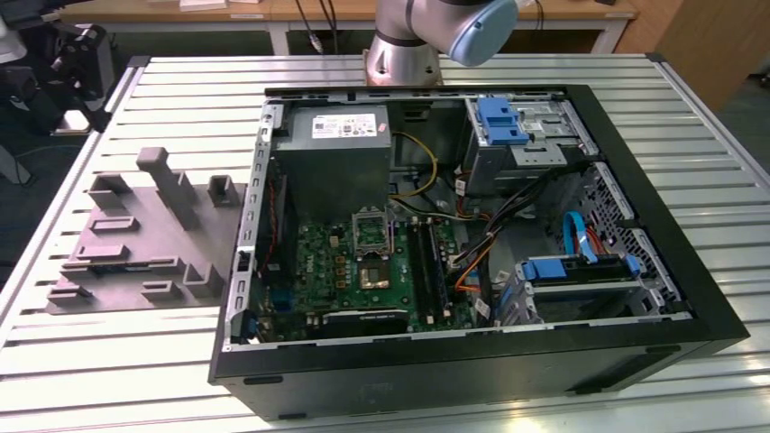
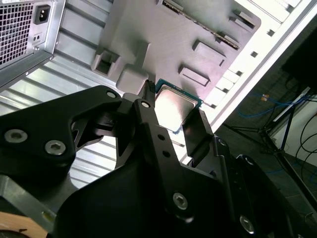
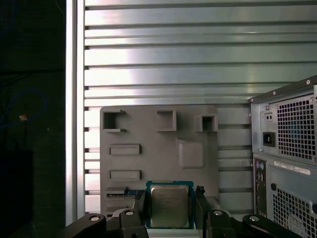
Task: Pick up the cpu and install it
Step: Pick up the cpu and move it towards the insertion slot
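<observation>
- The black gripper (image 3: 171, 199) (image 2: 173, 106) filled the near part of both wrist views, its two fingers (image 3: 140, 204) (image 2: 196, 126) closed on opposite edges of the cpu (image 3: 170, 208) (image 2: 177, 105).
- The cpu sat flat between the fingertips. It was a thin square chip with a pale silvery-beige metal lid, rounded at the corners, set on a darker green-blue rim.
- Faint print marked the lid in the first wrist view, while in the second wrist view the lid shone with glare.
- Beyond the cpu lay a grey moulded tray (image 3: 158, 148) (image 2: 163, 44) (image 1: 144, 234) with raised blocks and shallow recesses.
- The tray rested on the slatted metal table (image 3: 163, 64) (image 1: 121, 361), close to one of the table's long edges.
- Just beside the tray stood the open computer case (image 1: 481, 361). Its rear, with a vent grille and a power inlet (image 3: 292, 148) (image 2: 25, 25), appeared in both wrist views.
- In the exterior view, a grey power supply box (image 1: 334, 153) with a white label sat inside the case. A green motherboard (image 1: 319, 262) there carried the black metal-framed socket (image 1: 370, 271).
- Farthest off, the arm (image 1: 421, 36) rose from the table's far edge behind the case.
</observation>
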